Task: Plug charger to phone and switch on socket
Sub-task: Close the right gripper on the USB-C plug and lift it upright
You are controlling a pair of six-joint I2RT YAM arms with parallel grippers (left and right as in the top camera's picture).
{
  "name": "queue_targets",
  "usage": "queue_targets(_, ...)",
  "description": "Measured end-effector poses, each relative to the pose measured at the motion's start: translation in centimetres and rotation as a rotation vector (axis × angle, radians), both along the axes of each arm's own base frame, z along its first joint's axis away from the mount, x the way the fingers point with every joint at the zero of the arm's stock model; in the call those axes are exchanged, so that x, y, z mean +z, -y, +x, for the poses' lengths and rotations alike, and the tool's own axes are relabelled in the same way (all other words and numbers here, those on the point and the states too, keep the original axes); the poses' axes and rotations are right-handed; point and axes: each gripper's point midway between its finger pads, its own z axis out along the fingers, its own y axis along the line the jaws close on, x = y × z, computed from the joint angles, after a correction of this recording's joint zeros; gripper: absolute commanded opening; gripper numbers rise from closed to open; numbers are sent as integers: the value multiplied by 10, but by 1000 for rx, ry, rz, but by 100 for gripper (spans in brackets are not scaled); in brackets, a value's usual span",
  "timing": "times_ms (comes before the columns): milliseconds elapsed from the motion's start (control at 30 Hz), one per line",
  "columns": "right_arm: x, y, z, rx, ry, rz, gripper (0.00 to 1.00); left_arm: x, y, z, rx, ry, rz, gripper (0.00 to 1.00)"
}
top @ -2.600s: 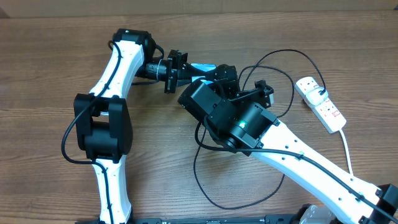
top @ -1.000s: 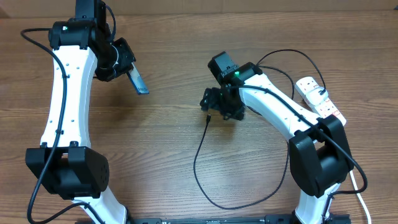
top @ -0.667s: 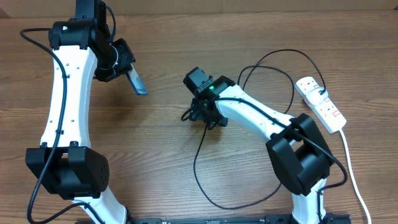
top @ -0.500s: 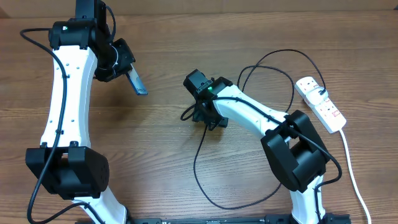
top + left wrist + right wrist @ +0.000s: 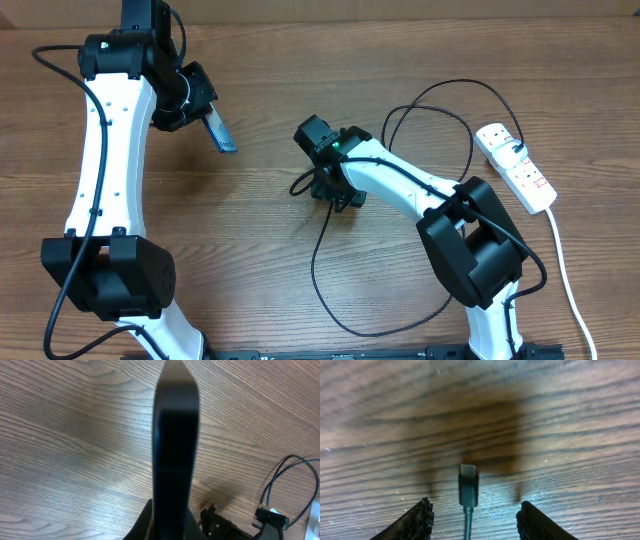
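Note:
My left gripper [image 5: 203,112] is shut on the phone [image 5: 222,136] and holds it above the table at the far left. In the left wrist view the phone [image 5: 172,445] shows edge-on and dark, rising from between the fingers [image 5: 172,527]. My right gripper [image 5: 322,188] is low over the table's middle. In the right wrist view its fingers [image 5: 475,520] are open, with the charger's connector tip [image 5: 468,480] lying on the wood between them, untouched. The black charger cable [image 5: 313,265] loops across the table to its plug [image 5: 516,150] in the white socket [image 5: 525,178].
The socket's thick white cord [image 5: 562,262] runs down the right edge. Charger cable loops [image 5: 440,95] lie between my right arm and the socket, with a large loop [image 5: 380,332] near the front edge. Bare wooden table [image 5: 250,250] lies between the arms.
The arms have parted: my left gripper carried the phone to the far left. My right gripper swung left and came down over the connector tip. Only the left is still in the last half second.

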Motion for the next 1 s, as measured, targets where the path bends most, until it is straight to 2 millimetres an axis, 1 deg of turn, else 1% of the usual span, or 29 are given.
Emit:
queue_targets(300,-8,2,-5,0,-24,-10,43,0,0,0,0,0,0,4)
queue_targets(433,-8,2,-5,-2,-28,-9,31,0,0,0,0,1,0,4)
queue_targets(700,-8,1,-6,0,-30,-1,28,0,0,0,0,1,0,4)
queue_targets(833,-9,0,-6,0,-31,2,28,0,0,0,0,1,0,4)
queue_targets(900,-9,0,-6,0,-33,4,25,0,0,0,0,0,0,4)
queue_targets(1000,-9,-1,-6,0,-37,9,25,0,0,0,0,1,0,4)
